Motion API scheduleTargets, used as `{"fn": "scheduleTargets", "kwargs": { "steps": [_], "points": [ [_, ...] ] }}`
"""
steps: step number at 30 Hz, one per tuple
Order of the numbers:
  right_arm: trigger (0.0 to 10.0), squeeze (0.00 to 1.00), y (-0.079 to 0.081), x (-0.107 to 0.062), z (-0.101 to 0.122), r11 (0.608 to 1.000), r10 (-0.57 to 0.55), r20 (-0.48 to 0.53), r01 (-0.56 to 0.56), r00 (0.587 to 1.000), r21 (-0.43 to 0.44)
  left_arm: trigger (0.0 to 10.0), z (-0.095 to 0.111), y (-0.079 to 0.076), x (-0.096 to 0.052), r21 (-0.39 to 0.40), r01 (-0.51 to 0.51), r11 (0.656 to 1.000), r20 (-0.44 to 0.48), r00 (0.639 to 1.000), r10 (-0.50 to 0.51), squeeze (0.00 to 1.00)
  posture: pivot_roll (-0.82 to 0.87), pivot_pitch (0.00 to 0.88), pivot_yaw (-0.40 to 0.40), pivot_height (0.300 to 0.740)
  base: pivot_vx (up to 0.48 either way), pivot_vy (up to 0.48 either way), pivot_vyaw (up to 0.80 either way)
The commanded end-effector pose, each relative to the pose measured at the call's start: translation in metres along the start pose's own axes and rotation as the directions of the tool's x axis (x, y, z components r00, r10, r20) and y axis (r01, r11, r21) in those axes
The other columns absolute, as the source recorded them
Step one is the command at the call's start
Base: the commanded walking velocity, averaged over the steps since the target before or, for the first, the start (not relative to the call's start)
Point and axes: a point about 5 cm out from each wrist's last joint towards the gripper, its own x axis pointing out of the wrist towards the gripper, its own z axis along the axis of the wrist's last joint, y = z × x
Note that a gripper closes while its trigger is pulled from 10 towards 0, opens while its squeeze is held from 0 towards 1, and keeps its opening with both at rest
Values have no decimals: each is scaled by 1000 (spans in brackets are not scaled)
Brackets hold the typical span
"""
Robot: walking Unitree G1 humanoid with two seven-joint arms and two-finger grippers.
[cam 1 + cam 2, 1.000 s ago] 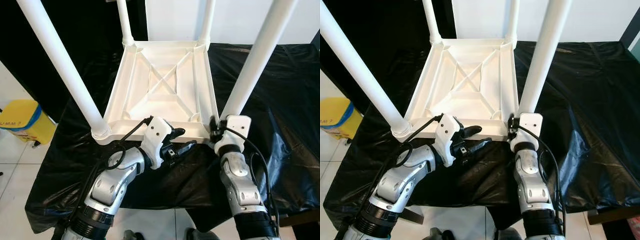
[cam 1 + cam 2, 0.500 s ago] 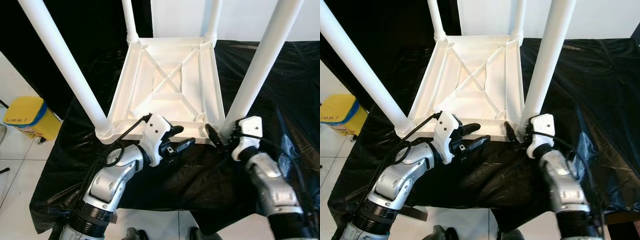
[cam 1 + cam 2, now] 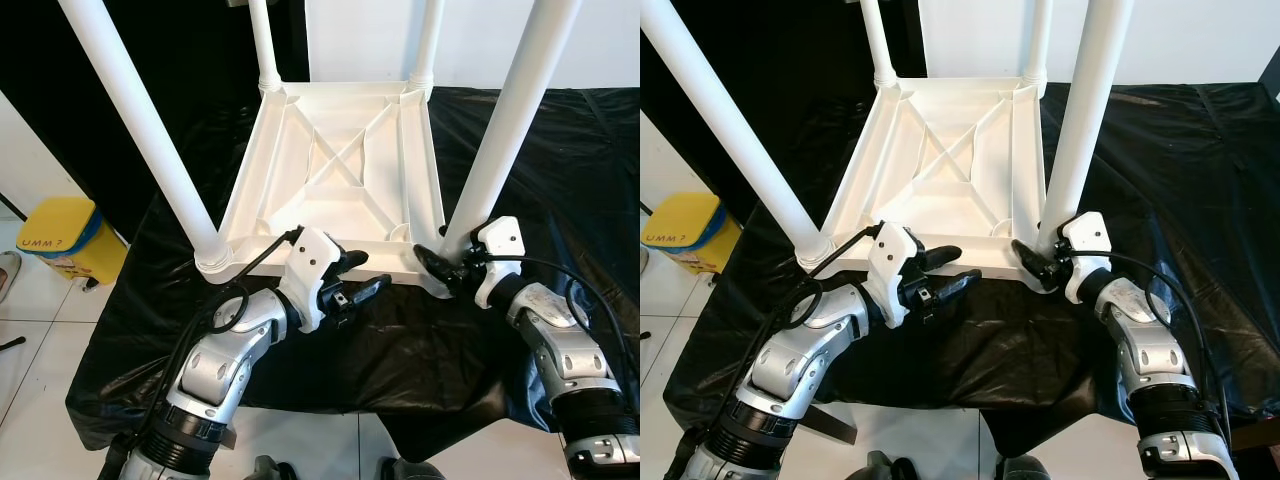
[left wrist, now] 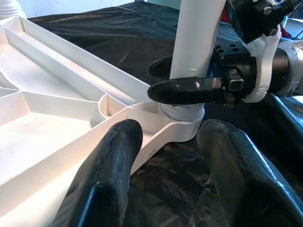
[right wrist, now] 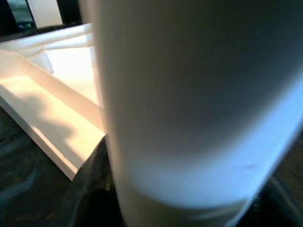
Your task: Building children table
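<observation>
A white children's table (image 3: 255, 180) lies upside down on the black-covered worktop, its four legs pointing up. My right gripper (image 3: 440, 265) reaches in from the right and is shut on the base of the near right leg (image 3: 510, 110), one finger (image 4: 189, 90) across its front and the other behind it. My left gripper (image 3: 368, 272) is open at the front rim near that corner. In the left wrist view one finger (image 4: 109, 165) sits over the rim and the other (image 4: 232, 161) over the black sheet. The near left leg (image 3: 140, 120) stands free.
A black plastic sheet (image 3: 560, 170) covers the worktop, whose front edge runs just below my arms. A yellow bin (image 3: 60, 240) stands on the white tiled floor to the left. Two far legs (image 3: 265, 45) rise at the back.
My right forearm has swung out to the right, and its gripper now clasps the near right leg's base from the side. The left arm has held still. The camera shifted slightly.
</observation>
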Motion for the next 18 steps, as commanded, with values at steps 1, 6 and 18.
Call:
{"fn": "scheduleTargets", "kwargs": {
  "steps": [1,6,18],
  "points": [
    [0,0,8,-2,-10,999,50,-38,-50,998,9,10000,-2,-3,-2,-8,16,1000,-11,1000,-17,0,-110,114,45,740,0,0,0],
    [4431,0,7,-6,-14,999,29,-51,-28,998,22,10000,-3,-4,-2,-12,8,1000,-9,1000,-8,0,-101,119,33,740,0,0,0],
    [10000,0,18,-9,-25,961,-253,-75,259,965,97,10000,-6,-5,-5,-28,-41,999,-1,999,41,0,-71,108,7,740,0,0,0]
  ]
}}
